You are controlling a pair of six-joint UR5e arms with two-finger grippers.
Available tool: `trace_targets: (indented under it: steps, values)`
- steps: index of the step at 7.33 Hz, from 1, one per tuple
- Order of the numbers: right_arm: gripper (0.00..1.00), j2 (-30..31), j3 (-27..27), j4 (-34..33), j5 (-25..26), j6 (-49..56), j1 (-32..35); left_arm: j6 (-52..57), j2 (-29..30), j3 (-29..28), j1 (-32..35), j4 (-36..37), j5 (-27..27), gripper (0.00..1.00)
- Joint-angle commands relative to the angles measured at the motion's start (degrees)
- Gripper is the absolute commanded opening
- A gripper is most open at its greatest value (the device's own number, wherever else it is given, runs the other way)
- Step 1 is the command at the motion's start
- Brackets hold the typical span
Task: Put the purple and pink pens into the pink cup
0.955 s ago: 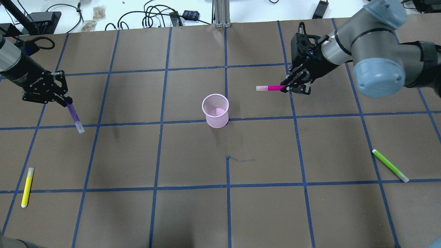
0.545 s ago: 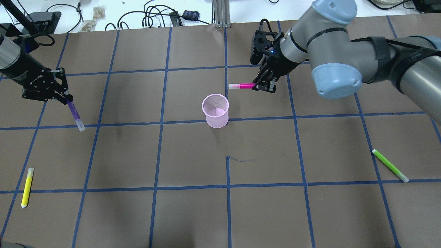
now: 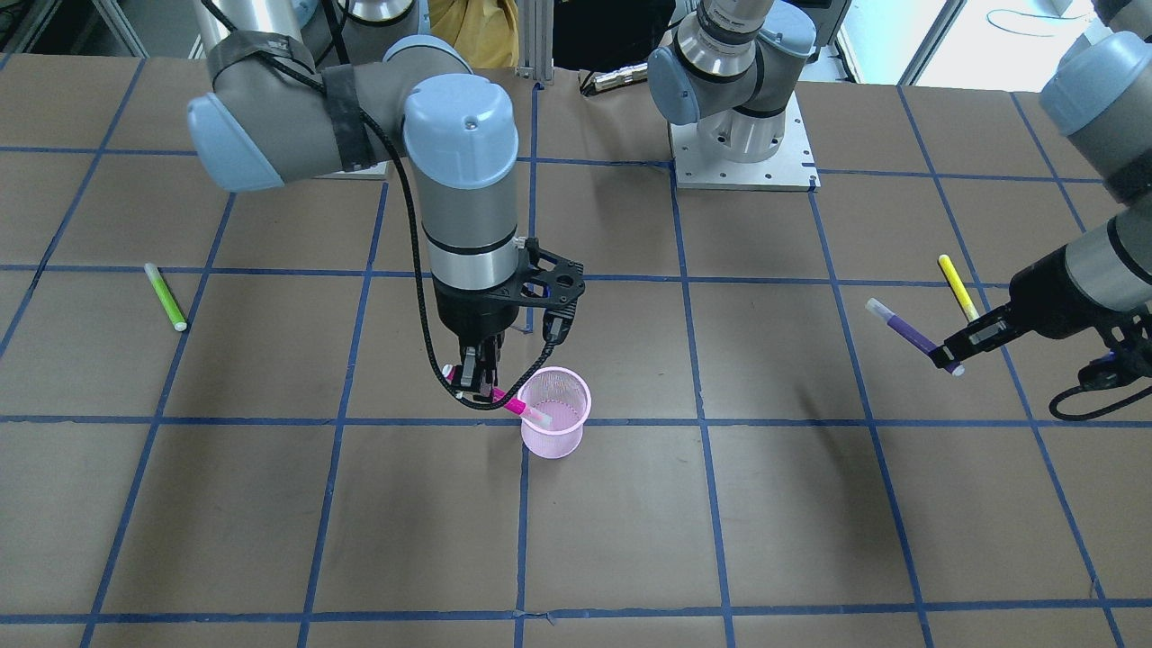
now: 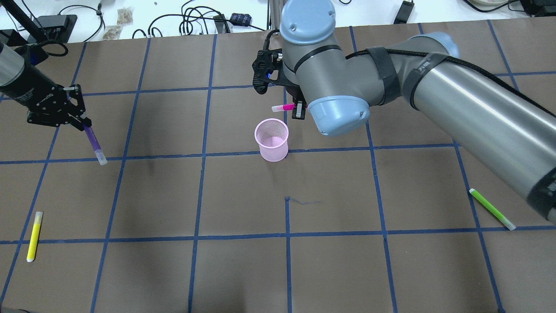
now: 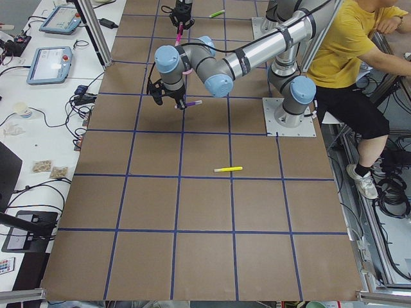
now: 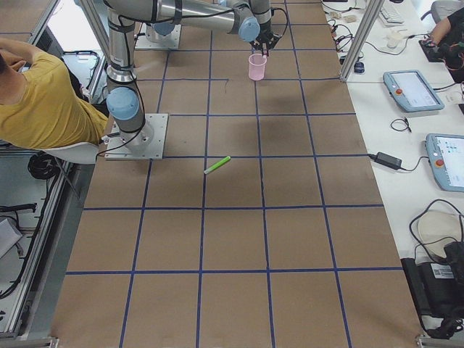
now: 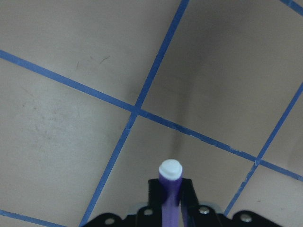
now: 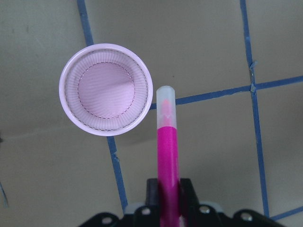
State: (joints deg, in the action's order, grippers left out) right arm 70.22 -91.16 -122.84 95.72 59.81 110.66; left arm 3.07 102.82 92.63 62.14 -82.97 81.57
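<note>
The pink mesh cup [image 4: 273, 151] stands upright and empty at the table's middle. My right gripper [image 4: 298, 109] is shut on the pink pen [image 4: 282, 107] and holds it above the table just beyond the cup. In the right wrist view the pen [image 8: 167, 156] has its clear-capped tip just outside the cup's rim [image 8: 105, 46]. My left gripper [image 4: 81, 124] is far to the left, shut on the purple pen [image 4: 94, 142], which slants down above the table. The purple pen also shows in the left wrist view [image 7: 169, 187].
A yellow pen [image 4: 34, 236] lies at the near left and a green pen [image 4: 491, 209] at the near right. Cables and boxes lie along the far edge. A person in a yellow shirt [image 5: 350, 51] sits behind the robot's bases.
My right arm has swung left with the pink pen, from well right of the cup to just beside its rim. The left gripper with the purple pen has barely moved.
</note>
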Motion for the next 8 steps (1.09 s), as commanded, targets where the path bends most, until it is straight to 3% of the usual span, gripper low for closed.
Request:
trace_targets:
  steps: [1, 6, 7, 8]
  values:
    - [0.09, -0.88, 0.63, 3.98, 3.33, -3.29, 2.53, 0.45, -0.51, 0.0, 0.09, 0.0, -0.09, 0.0]
    - [0.17, -4.99, 0.64, 3.67, 5.44, -3.91, 6.58, 0.45, -1.13, 0.0, 0.09, 0.09, -1.93, 0.0]
    - [0.25, -5.35, 0.55, 3.23, 5.26, -3.91, 6.67, 0.45, -1.31, 0.0, 0.09, 0.09, -2.72, 0.0]
    - [0.66, -5.79, 0.55, 3.22, 4.74, -3.99, 6.67, 0.45, -1.74, 0.0, 0.09, 0.09, -2.9, 0.0]
